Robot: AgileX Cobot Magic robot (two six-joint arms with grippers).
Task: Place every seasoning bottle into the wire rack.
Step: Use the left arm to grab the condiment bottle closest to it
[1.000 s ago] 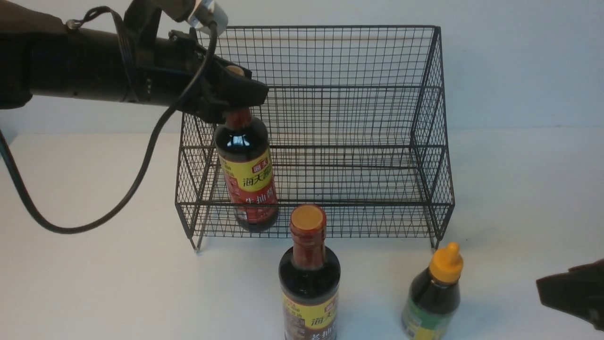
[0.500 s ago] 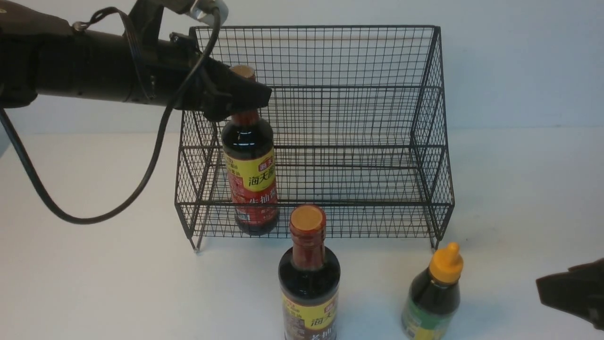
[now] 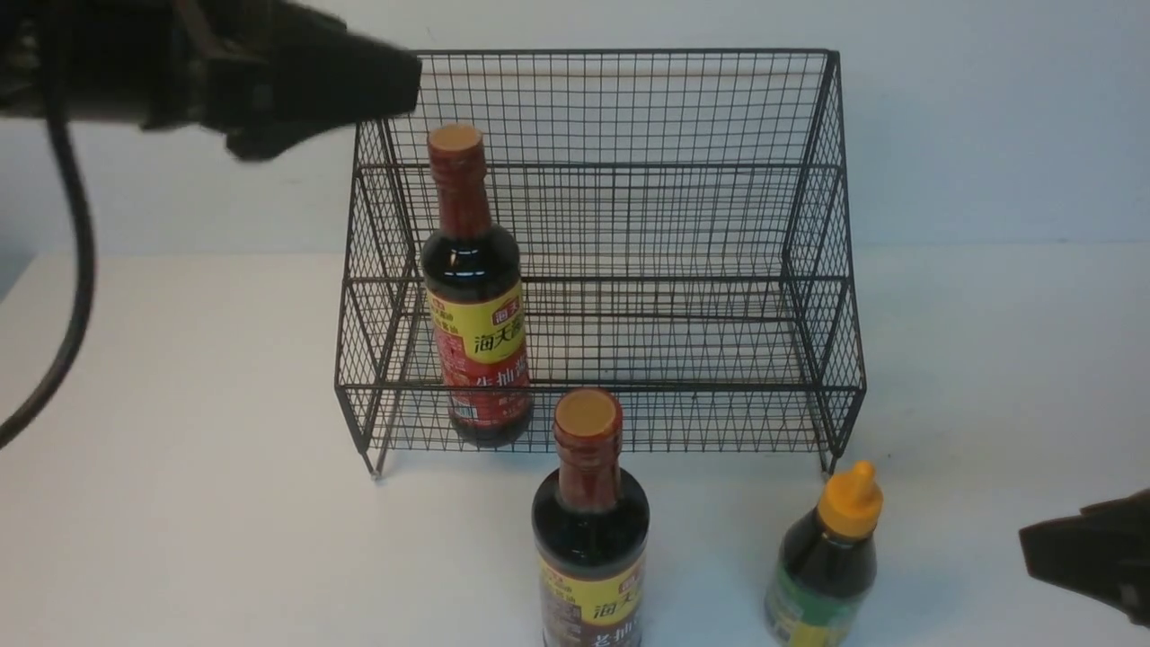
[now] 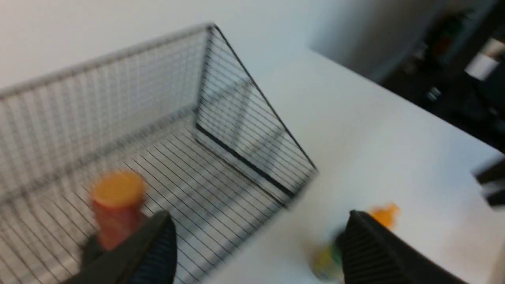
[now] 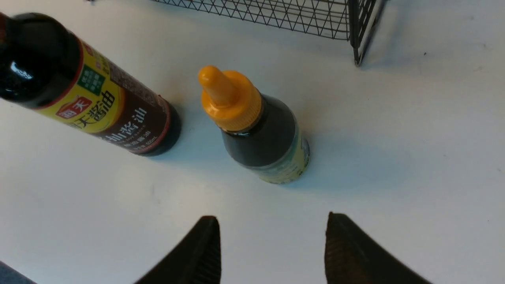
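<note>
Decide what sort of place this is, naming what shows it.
Likely a robot lab bench, not a kitchen: bare white table, plain wall, wire rack, three seasoning bottles, and the left tool overhead.

Lighting bright, even, diffuse. Soft shadows on white table beside short bottle. Small glare spot on shoulder of racked tall bottle. Left wrist view heavily motion-blurred throughout; wire rack smeared. Front and right wrist views sharp.
</note>
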